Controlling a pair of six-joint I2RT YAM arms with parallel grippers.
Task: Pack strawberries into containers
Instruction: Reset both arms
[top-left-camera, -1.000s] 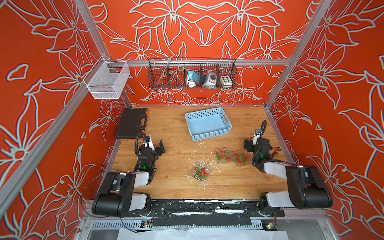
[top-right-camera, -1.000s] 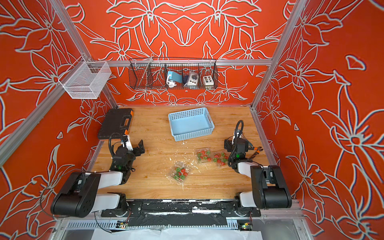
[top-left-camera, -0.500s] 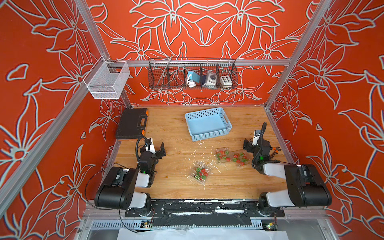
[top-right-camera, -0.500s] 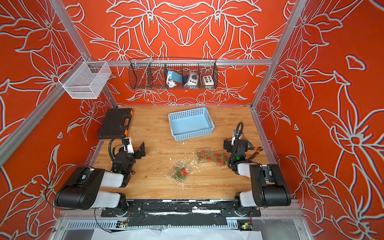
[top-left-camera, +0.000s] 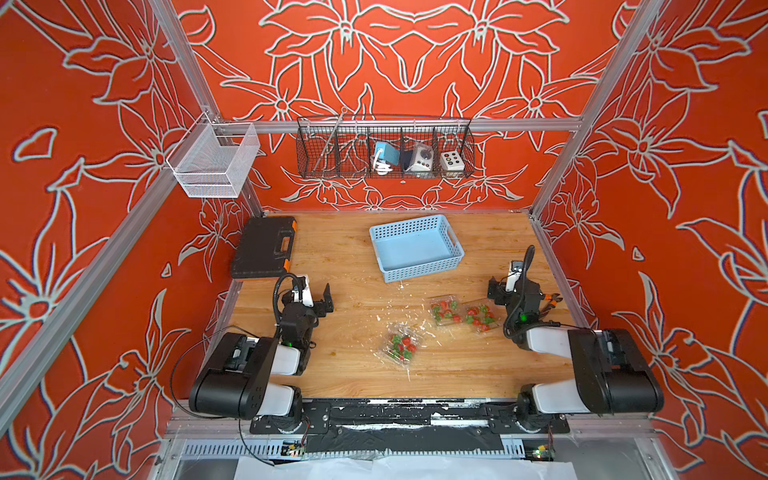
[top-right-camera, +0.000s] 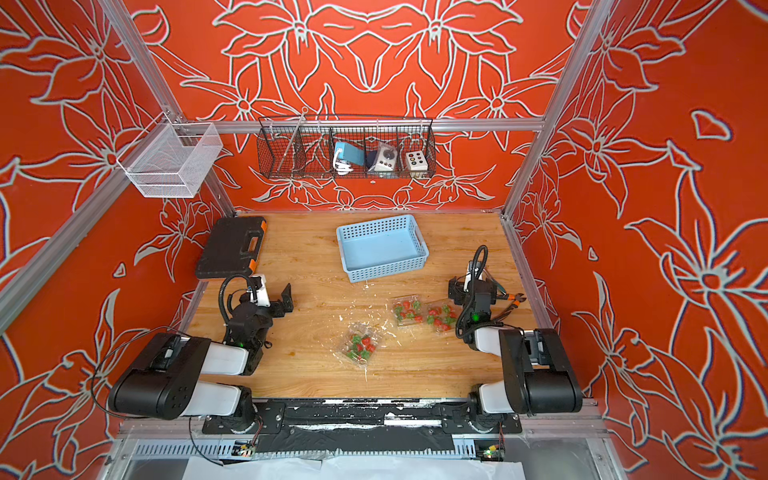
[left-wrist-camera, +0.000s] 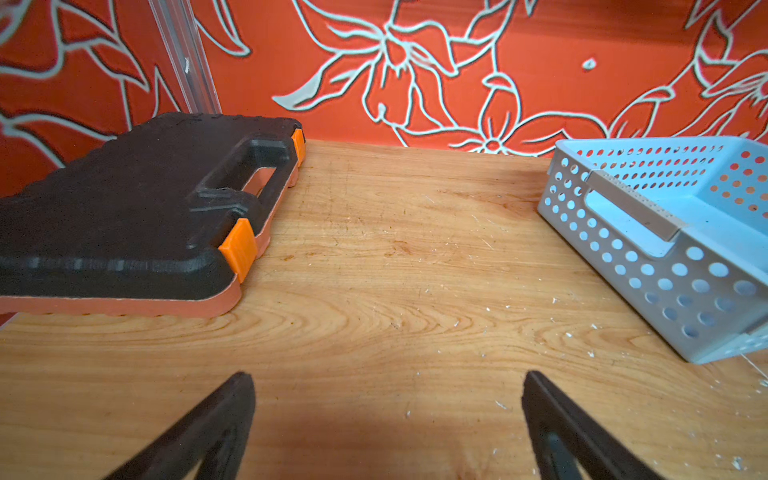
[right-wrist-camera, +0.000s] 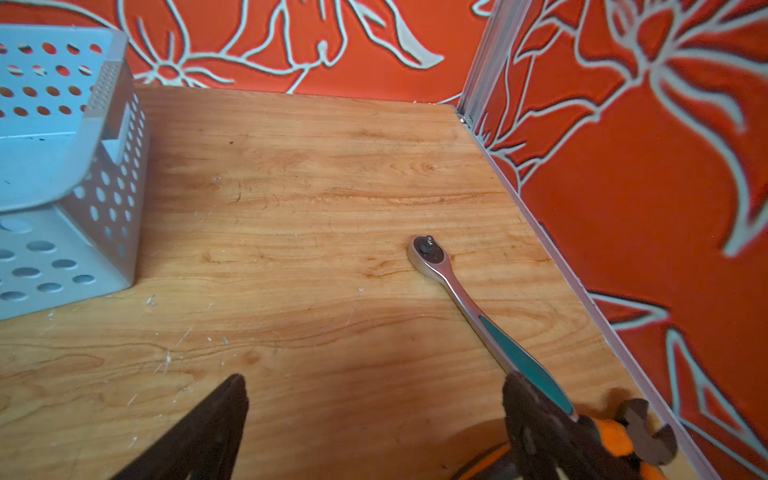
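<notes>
Top view: small red green-capped strawberries (top-left-camera: 444, 307) lie inside three clear plastic clamshell containers (top-left-camera: 419, 338), 5 to 6 o'clock from light-blue perforated plastic basket (top-left-camera: 419, 272). None loose. Left gripper (left-wrist-camera: 388, 378), right gripper (right-wrist-camera: 376, 382) spread wide, empty. I judge packing finished; next, verify lids.

You have bare table (top-left-camera: 357, 332) ahead of the left gripper (left-wrist-camera: 386, 376), between the black case (top-left-camera: 262, 247) in the far left corner and the blue basket (top-left-camera: 419, 272) at the far middle. Three clear boxes (top-left-camera: 445, 311) block the ground between the arms, nearer the right gripper (right-wrist-camera: 376, 380). On its wall side, a ratchet (right-wrist-camera: 440, 270) and pliers (right-wrist-camera: 640, 424) narrow the gap.
</notes>
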